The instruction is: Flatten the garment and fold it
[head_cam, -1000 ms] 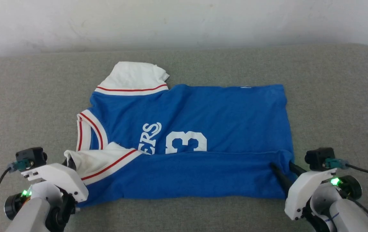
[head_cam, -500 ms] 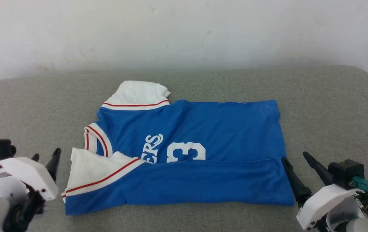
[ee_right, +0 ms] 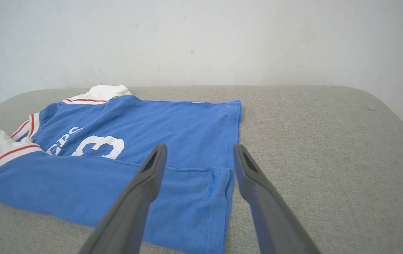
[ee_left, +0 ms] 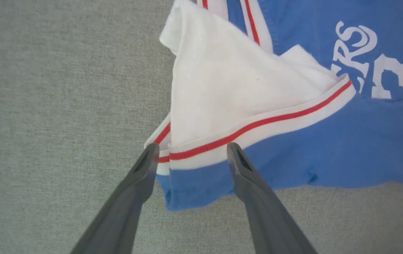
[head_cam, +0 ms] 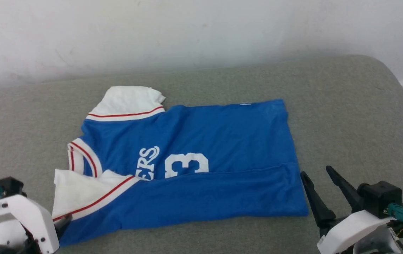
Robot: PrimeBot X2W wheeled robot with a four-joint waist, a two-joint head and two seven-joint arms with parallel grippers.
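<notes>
Just changed: both grippers have let go of the garment [head_cam: 194, 141], so its near long edge now lies folded up over the front on its own.
Left gripper [ee_left: 192, 148]: released, fingers spread wide over the near sleeve corner. You cannot tell whether they touch the cloth.
Right gripper [head_cam: 316, 171]: released, fingers wide apart, just beside the hem corner and clear of it.
Garment: flat on the grey cushion [head_cam: 346, 106], collar toward the robot's left and hem toward its right. The folded flap covers the lower part of the lettering and the 3.
Far sleeve [head_cam: 127, 100]: sticks out past the far edge, not yet folded in.
Meaning for you: the first lengthwise fold looks done, and going back to the near folded edge is probably next.
Versus a second ago: the left gripper was clamped on one end of the flap, the right already half open at the other. Now both have let go of it and drawn back.
Camera: the whole head view has shifted, so don't read the garment's leftward slide as a real move.
</notes>
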